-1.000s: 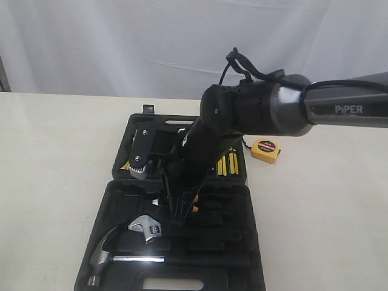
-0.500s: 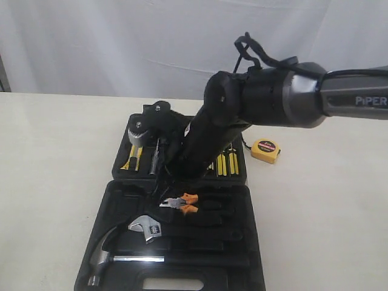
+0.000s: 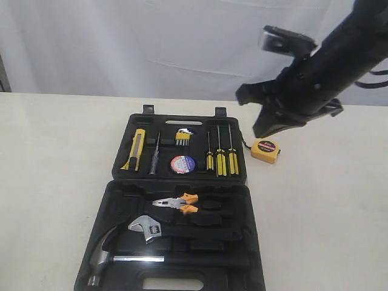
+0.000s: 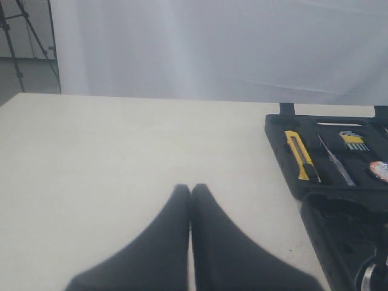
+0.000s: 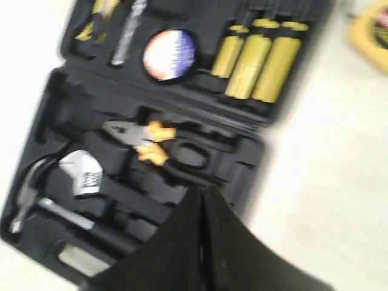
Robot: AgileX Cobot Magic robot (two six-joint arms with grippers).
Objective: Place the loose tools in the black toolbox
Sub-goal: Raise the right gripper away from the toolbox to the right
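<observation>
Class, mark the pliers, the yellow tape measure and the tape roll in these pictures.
orange-handled pliers (image 3: 173,203): exterior view, on the pivot.
yellow tape measure (image 3: 265,150): exterior view, on its top face.
tape roll (image 3: 182,164): exterior view, on its label.

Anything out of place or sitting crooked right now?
The yellow tape measure lies on the table outside the black toolbox, beside its far half. The pliers lie at a slant in the near half; whether they are fully seated is unclear.
</observation>
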